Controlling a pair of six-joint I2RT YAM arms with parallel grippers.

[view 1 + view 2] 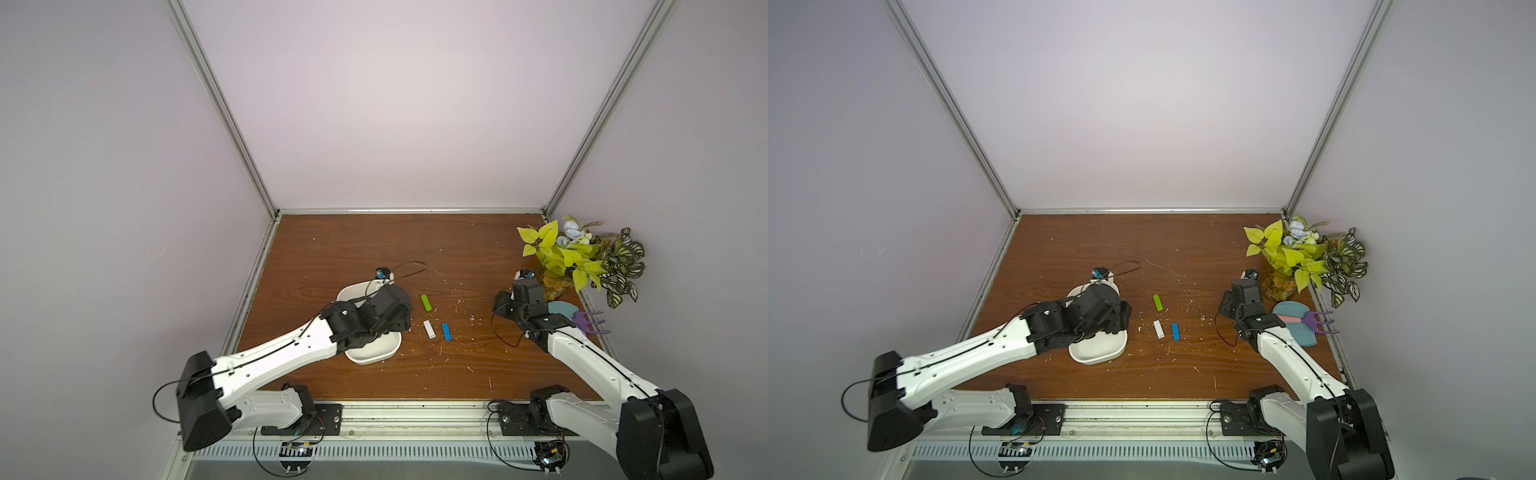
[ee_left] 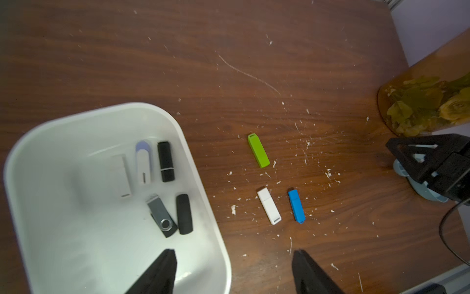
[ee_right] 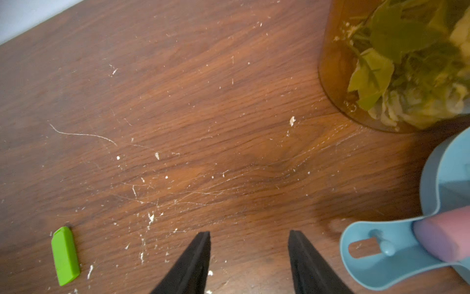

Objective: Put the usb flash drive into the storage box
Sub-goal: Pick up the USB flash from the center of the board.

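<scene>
The white storage box (image 1: 374, 353) (image 1: 1096, 351) lies left of centre, half covered by my left arm in both top views. In the left wrist view the storage box (image 2: 76, 229) holds several usb flash drives, among them a black one (image 2: 165, 161) and a grey swivel one (image 2: 161, 216). Three drives lie on the wood to its right: green (image 1: 426, 303) (image 2: 258, 150), white (image 1: 429, 329) (image 2: 269, 206), blue (image 1: 446, 331) (image 2: 296, 205). My left gripper (image 2: 234, 252) is open and empty, straddling the box's right rim. My right gripper (image 3: 249, 232) is open and empty above bare wood.
An amber vase (image 1: 555, 289) (image 3: 356, 76) with a leafy plant (image 1: 577, 257) stands at the back right. A light blue dish (image 1: 563, 309) (image 3: 396, 257) and a purple fork-shaped tool (image 1: 590, 324) lie beside my right arm. White crumbs dot the wooden table (image 1: 353, 249).
</scene>
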